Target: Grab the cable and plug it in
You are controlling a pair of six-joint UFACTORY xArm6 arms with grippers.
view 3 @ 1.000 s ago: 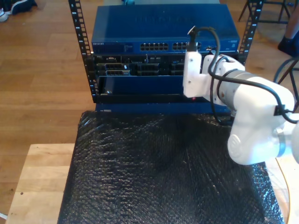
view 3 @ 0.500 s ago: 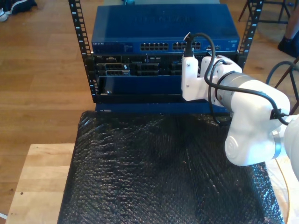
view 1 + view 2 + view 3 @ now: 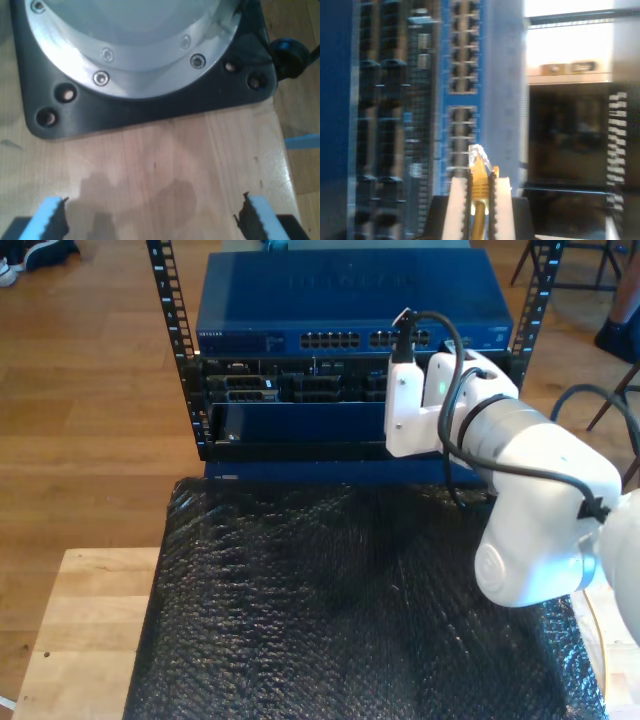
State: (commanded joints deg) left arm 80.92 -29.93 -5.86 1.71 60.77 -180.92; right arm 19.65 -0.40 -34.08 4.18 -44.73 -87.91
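My first gripper (image 3: pixel 150 220): fingers spread apart with nothing between them, blue-edged fingertips (image 3: pixel 50 215) hovering over bare pale wood.
Wooden surface (image 3: pixel 165 165): light grain under the first gripper, carrying a shadow of the fingers.
Base plate (image 3: pixel 150 112): black, with bolt holes, lying flat on the wood just beyond the first gripper; a round silver flange (image 3: pixel 135 60) with screws sits on it.
Black mat (image 3: pixel 350 610): crinkled dark sheet covering the near surface in the exterior view, with pale wood showing at the exterior view's lower left.
Second arm (image 3: pixel 530 510): white, entering from the exterior view's right and reaching over the mat toward the rack, black cables looped along it.
My second gripper (image 3: pixel 480 192): pale fingers (image 3: pixel 456 210) clamped together on the cable, just behind its plug.
Cable (image 3: pixel 479 200): yellow, pinched between the second gripper's fingers, its clear plug (image 3: pixel 479 157) poking out ahead, close in front of the port rows; contact with a port cannot be told.
Network switch (image 3: pixel 350 300): blue box on top of the rack, rows of ports (image 3: pixel 350 339) along its front face.
Rack (image 3: pixel 170 340): black perforated uprights holding the switch and dark units below it.
Floor (image 3: pixel 90 390): wood boards around the rack.
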